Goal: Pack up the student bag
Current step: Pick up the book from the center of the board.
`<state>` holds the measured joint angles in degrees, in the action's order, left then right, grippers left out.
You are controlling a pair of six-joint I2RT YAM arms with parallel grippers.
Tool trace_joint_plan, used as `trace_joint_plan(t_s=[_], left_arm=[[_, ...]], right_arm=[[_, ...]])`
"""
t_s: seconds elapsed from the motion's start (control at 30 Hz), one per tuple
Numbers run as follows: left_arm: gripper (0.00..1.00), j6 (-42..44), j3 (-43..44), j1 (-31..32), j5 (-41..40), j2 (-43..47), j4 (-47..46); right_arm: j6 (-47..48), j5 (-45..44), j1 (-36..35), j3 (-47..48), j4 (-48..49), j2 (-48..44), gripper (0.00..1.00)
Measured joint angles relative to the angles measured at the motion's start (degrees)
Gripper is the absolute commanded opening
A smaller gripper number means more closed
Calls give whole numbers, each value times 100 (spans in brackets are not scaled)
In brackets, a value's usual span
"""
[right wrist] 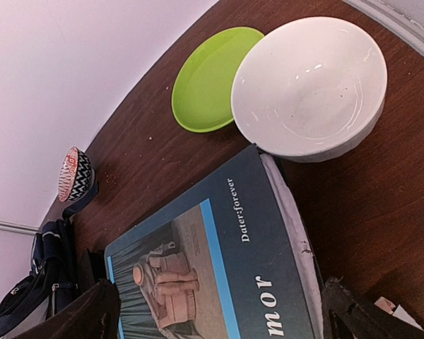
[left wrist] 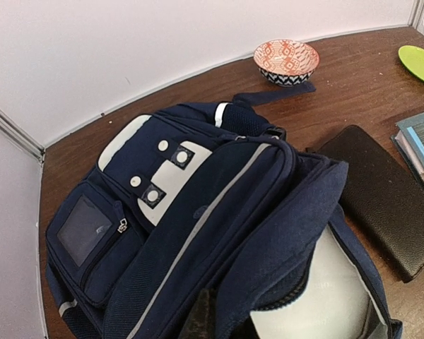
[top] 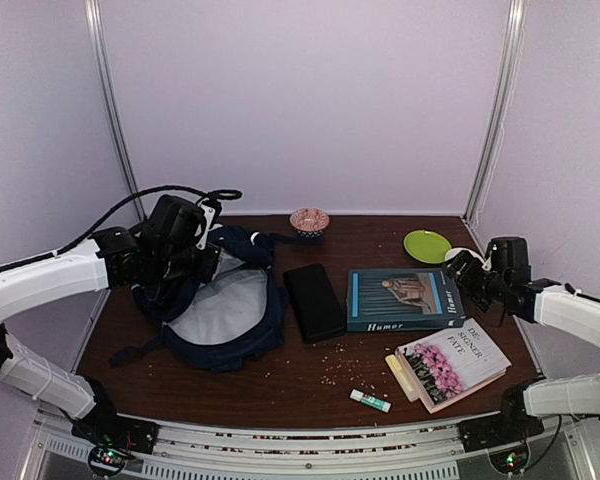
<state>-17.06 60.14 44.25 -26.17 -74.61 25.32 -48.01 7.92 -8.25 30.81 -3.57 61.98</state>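
A: What is the navy-blue fabric student bag (left wrist: 198,198) like?

B: It is soft woven cloth, slumped, with white stripes and white studded patches. A smooth pale grey lining shows through its gaping mouth. It lies on the left of the dark wooden table (top: 280,385), just beside a flat black rectangular case (top: 314,300).

A: Where is the left gripper (top: 172,278)?

B: It is over the bag's far-left rim, with its jaws pinched together on a fold of cloth at the mouth's edge.

A: And the right gripper (right wrist: 219,316)?

B: It is well apart from the bag, at the table's right side. Its fingers are spread wide and hold nothing, above a teal hardcover book (top: 402,298). Beyond the book, a glossy white round bowl (right wrist: 307,85) sits just beside a lime-green plate (right wrist: 208,78).
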Motion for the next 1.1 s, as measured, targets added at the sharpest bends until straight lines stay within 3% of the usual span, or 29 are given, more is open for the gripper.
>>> trace_joint_plan(t_s=[0.67, 1.1], left_arm=[[0, -85, -2, 0, 52, 11, 0], [0, -197, -15, -2, 96, 74, 2]], right_arm=[[138, 516, 326, -332, 321, 907, 99], [131, 1998, 350, -498, 1187, 1344, 77]])
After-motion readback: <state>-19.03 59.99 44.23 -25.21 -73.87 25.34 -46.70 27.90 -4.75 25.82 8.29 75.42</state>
